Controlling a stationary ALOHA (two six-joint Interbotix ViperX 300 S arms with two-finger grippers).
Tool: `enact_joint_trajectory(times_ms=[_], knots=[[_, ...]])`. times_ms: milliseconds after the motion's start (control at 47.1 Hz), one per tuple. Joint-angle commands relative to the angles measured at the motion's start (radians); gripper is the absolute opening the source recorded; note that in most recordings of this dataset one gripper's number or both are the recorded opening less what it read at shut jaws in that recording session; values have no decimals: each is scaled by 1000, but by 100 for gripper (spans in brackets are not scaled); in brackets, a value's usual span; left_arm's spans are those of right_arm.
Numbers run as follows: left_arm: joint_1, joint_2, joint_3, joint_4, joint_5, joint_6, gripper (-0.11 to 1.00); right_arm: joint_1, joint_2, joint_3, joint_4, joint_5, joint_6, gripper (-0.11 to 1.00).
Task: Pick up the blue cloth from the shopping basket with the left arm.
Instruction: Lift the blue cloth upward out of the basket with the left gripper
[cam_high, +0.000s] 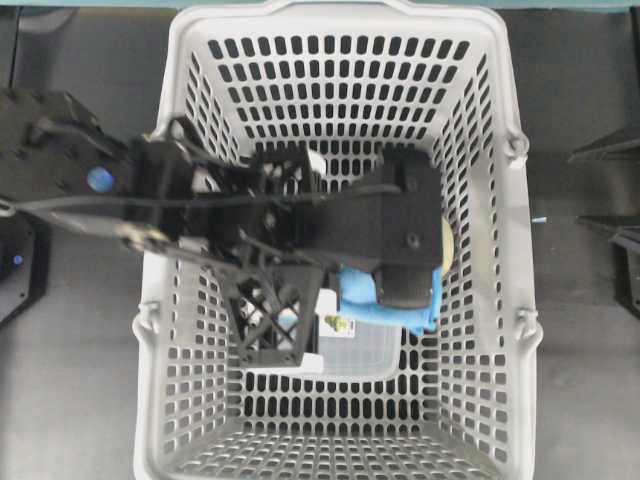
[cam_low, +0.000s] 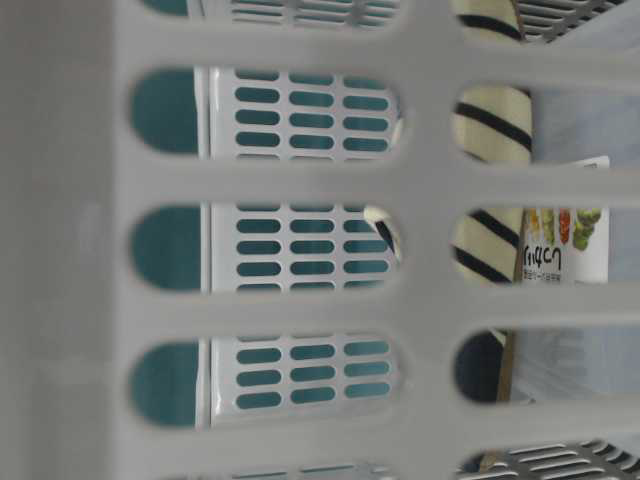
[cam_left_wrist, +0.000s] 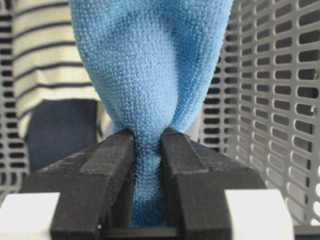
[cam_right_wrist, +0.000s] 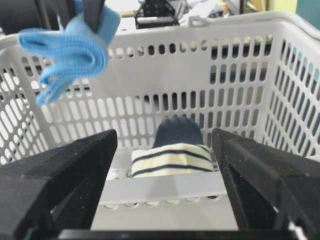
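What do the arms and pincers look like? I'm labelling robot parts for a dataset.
The left arm is boxy matte black, with black cables and an open lattice frame. Its left pincer has black, rough-textured fingers on white blocks. The right pincer has broad black fingers.

The blue cloth (cam_left_wrist: 150, 75) is a soft light-blue microfibre piece with a fine looped weave. It is pinched into a narrow waist between the two black fingers of the left gripper (cam_left_wrist: 147, 165), which are closed on it, and it fans out wide beyond the fingertips. From the right wrist view the cloth (cam_right_wrist: 70, 50) hangs in loose folds below that gripper, lifted clear of the basket floor. From overhead only a bunched edge of it (cam_high: 365, 298) shows under the arm's black body.

The basket (cam_high: 500, 300) is large, light grey plastic, with slotted walls and floor and handle hinges on the rim. The gripper and cloth are inside it, nearer its right wall in the overhead view.
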Motion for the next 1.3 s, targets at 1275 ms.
enact_joint_trajectory(times_ms=[1275], knots=[[-18,-308,399,5,-351,18,13,-12,-80,-41,3,92,3,74]])
